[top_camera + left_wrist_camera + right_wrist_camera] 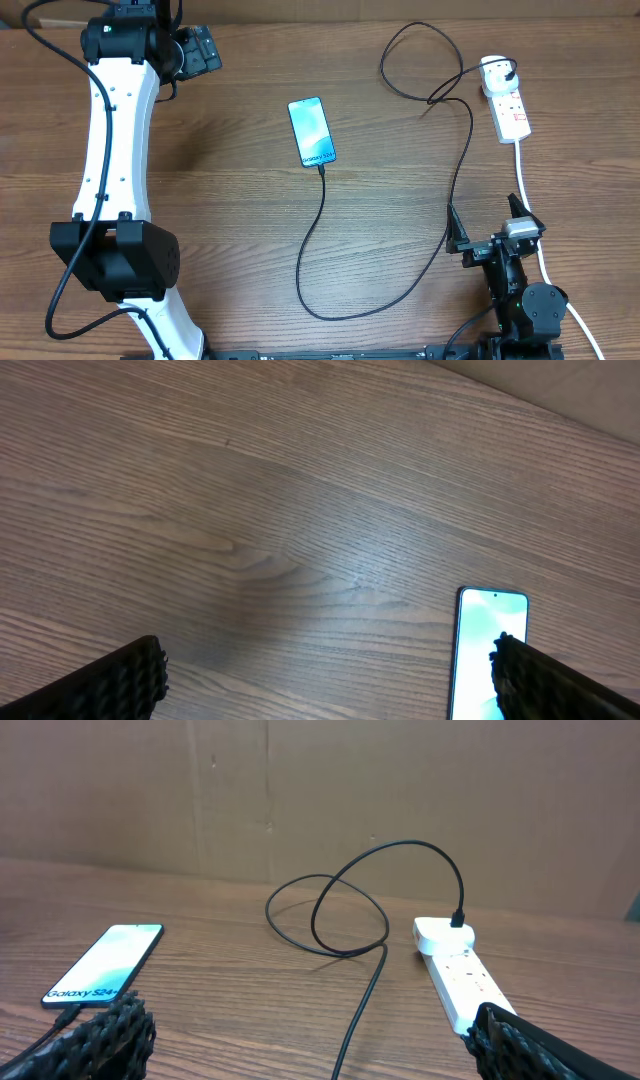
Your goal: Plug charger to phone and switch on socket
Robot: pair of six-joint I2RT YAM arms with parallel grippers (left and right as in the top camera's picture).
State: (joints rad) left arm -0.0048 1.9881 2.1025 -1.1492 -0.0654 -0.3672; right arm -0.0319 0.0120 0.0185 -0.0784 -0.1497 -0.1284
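The phone (311,131) lies flat mid-table with its blue screen up; it also shows as the phone (487,650) and the phone (105,963). The charger's black cable (322,205) meets the phone's near short edge, sweeps round the front of the table and loops back to a white plug (497,70) seated in the far end of the socket (512,112). The cable (352,900) and the socket (455,972) lie ahead of my right gripper (320,1055), which is open and empty. My left gripper (330,700) is open over bare wood, left of the phone.
The socket's thick white cord (529,215) runs toward the front edge, past my right gripper (484,218). My left arm (115,150) stretches along the table's left side, with its gripper (198,48) near the back edge. A brown wall (400,790) stands behind the table.
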